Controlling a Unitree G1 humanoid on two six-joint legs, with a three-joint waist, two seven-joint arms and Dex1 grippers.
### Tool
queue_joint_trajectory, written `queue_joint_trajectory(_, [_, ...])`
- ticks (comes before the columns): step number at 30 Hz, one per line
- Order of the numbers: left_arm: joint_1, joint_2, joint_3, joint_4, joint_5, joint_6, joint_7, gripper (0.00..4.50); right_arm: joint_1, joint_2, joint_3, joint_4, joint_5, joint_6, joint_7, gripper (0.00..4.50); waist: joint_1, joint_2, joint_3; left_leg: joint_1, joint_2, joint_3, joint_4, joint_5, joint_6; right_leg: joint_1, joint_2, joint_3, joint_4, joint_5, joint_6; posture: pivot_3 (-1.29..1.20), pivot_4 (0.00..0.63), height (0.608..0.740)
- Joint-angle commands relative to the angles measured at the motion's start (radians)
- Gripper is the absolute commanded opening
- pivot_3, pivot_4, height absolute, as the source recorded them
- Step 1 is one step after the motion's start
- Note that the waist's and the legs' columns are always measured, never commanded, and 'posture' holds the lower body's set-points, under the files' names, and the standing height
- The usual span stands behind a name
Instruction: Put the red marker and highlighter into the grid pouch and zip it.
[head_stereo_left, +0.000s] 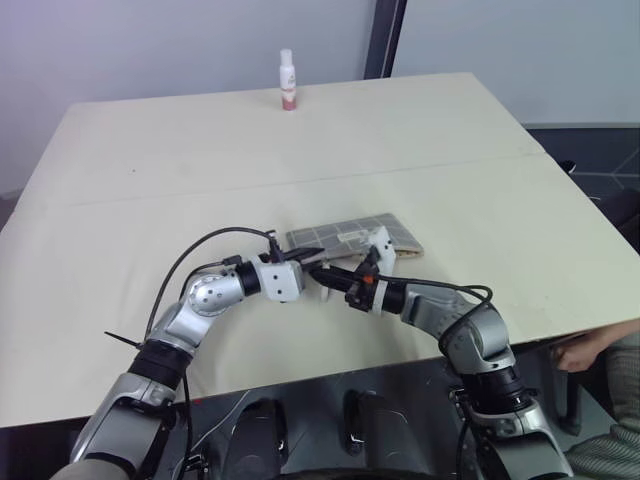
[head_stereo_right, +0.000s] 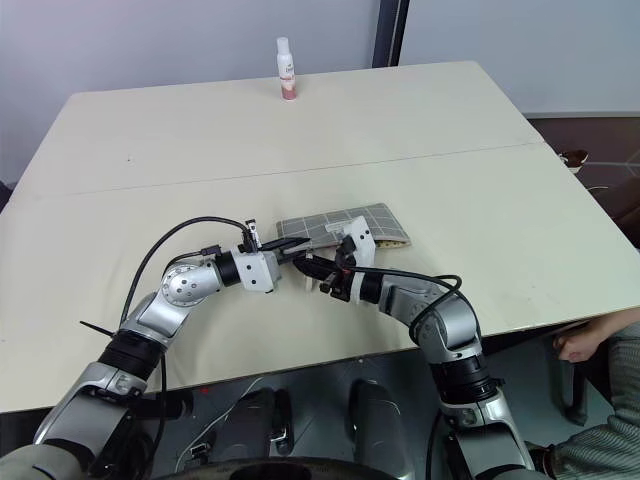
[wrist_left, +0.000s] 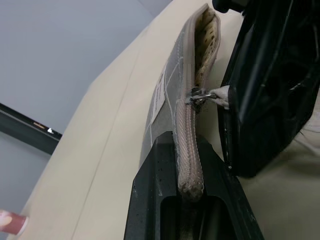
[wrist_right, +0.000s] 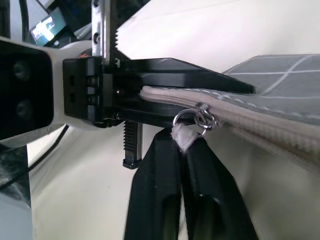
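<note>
The grid pouch (head_stereo_left: 355, 237) lies near the middle of the table (head_stereo_left: 150, 200), at about 12 o'clock from the two robot hands. The left gripper (wrist_right: 165, 90) is pressed together on the end of the pouch, right on the zipper edge, and holds it steady. The right gripper (wrist_right: 187, 150) is pinching the little white pull tab (wrist_right: 184, 136) of the zipper. The pouch mouth is open past the tab, so the zipping has hardly begun, I think. I cannot see the red marker or the highlighter; they may be inside. A small bottle (head_stereo_left: 287, 80) stands far off at 12 o'clock. What is left is to pull the zipper shut.
</note>
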Motion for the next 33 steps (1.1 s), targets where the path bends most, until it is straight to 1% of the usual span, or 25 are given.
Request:
queue_joint_trajectory(1, [0.005, 0.01, -0.001, -0.027, 0.001, -0.018, 0.006, 0.0, -0.014, -0.001, -0.027, -0.024, 0.014, -0.015, -0.003, 0.03, 0.0, 0.0, 0.0, 0.0, 0.0, 0.0, 0.0, 0.0, 0.0, 0.0, 0.0, 0.0, 0.0, 0.0, 0.0, 0.0, 0.15, 0.74])
queue_joint_trajectory(4, [0.007, 0.017, 0.006, -0.029, -0.004, -0.013, 0.01, 0.0, 0.005, -0.041, -0.042, -0.038, 0.005, -0.016, 0.007, 0.03, 0.0, 0.0, 0.0, 0.0, 0.0, 0.0, 0.0, 0.0, 0.0, 0.0, 0.0, 0.0, 0.0, 0.0, 0.0, 0.0, 0.15, 0.74])
queue_joint_trajectory(6, [0.01, 0.026, 0.015, -0.029, -0.02, -0.006, 0.002, 0.0, 0.016, -0.08, -0.08, -0.043, 0.011, -0.012, 0.012, 0.03, 0.002, 0.0, 0.0, 0.0, 0.0, 0.0, 0.0, 0.0, 0.0, 0.0, 0.0, 0.0, 0.0, 0.0, 0.0, 0.0, 0.15, 0.74])
queue_joint_trajectory(13, [0.037, 0.046, 0.055, -0.038, -0.131, 0.055, -0.038, 0.0, 0.048, -0.297, -0.231, 0.04, -0.017, -0.067, 0.068, 0.03, 0.001, 0.0, 0.0, 0.0, 0.0, 0.0, 0.0, 0.0, 0.0, 0.0, -0.001, 0.0, -0.001, 0.0, 0.0, 0.0, 0.15, 0.74])
queue_joint_trajectory(16, [0.042, 0.042, 0.065, -0.043, -0.16, 0.079, -0.049, 0.0, 0.064, -0.368, -0.272, 0.095, -0.039, -0.105, 0.096, 0.03, 0.001, 0.0, 0.0, 0.0, 0.0, 0.0, 0.0, 0.0, 0.0, 0.0, 0.0, 0.0, -0.001, 0.0, 0.0, 0.0, 0.15, 0.74])
queue_joint_trajectory(19, [0.044, 0.04, 0.067, -0.046, -0.171, 0.093, -0.052, 0.0, 0.083, -0.396, -0.283, 0.116, -0.048, -0.136, 0.117, 0.03, -0.001, 0.0, 0.0, 0.0, 0.0, 0.0, 0.0, 0.0, 0.0, 0.0, 0.0, 0.0, -0.001, 0.0, 0.0, 0.0, 0.15, 0.74])
queue_joint_trajectory(23, [0.047, 0.024, 0.069, -0.053, -0.208, 0.143, -0.077, 0.0, 0.106, -0.39, -0.28, 0.092, -0.039, -0.141, 0.129, 0.03, 0.001, 0.0, 0.0, 0.0, 0.0, 0.0, 0.0, 0.0, 0.0, 0.0, 0.0, 0.0, -0.001, 0.0, 0.0, 0.0, 0.15, 0.74])
queue_joint_trajectory(25, [0.056, 0.014, 0.074, -0.078, -0.292, 0.222, -0.13, 0.0, 0.115, -0.376, -0.288, 0.052, 0.002, -0.131, 0.147, 0.03, 0.001, 0.0, 0.0, 0.0, 0.0, 0.0, 0.0, 0.0, 0.0, 0.0, 0.0, 0.0, -0.001, -0.001, 0.002, 0.0, 0.15, 0.74])
queue_joint_trajectory(26, [0.06, 0.008, 0.084, -0.093, -0.333, 0.261, -0.146, 0.38, 0.115, -0.369, -0.293, 0.032, 0.023, -0.119, 0.148, 0.34, 0.001, 0.0, 0.0, 0.0, 0.0, 0.0, 0.0, 0.0, 0.0, 0.0, 0.0, 0.0, -0.001, -0.002, 0.003, 0.0, 0.15, 0.74])
queue_joint_trajectory(28, [0.071, 0.009, 0.098, -0.126, -0.39, 0.309, -0.178, 1.19, 0.122, -0.371, -0.287, 0.005, 0.023, -0.133, 0.155, 1.11, -0.001, 0.0, 0.0, 0.0, 0.0, 0.0, 0.0, 0.0, 0.0, 0.0, 0.0, 0.0, -0.001, -0.002, 0.003, 0.0, 0.15, 0.74])
queue_joint_trajectory(29, [0.078, 0.008, 0.107, -0.143, -0.407, 0.327, -0.186, 1.67, 0.125, -0.372, -0.287, -0.002, 0.015, -0.147, 0.154, 1.57, -0.001, 0.0, 0.0, 0.0, 0.0, 0.0, 0.0, 0.0, 0.0, 0.0, 0.0, 0.0, -0.001, -0.002, 0.003, 0.0, 0.15, 0.74])
queue_joint_trajectory(33, [0.103, 0.016, 0.16, -0.193, -0.431, 0.356, -0.172, 3.74, 0.152, -0.412, -0.298, -0.021, -0.002, -0.182, 0.199, 3.67, 0.002, 0.0, 0.0, 0.0, 0.0, -0.001, 0.0, 0.0, 0.0, 0.0, 0.0, 0.0, -0.001, -0.002, 0.003, 0.0, 0.15, 0.74])
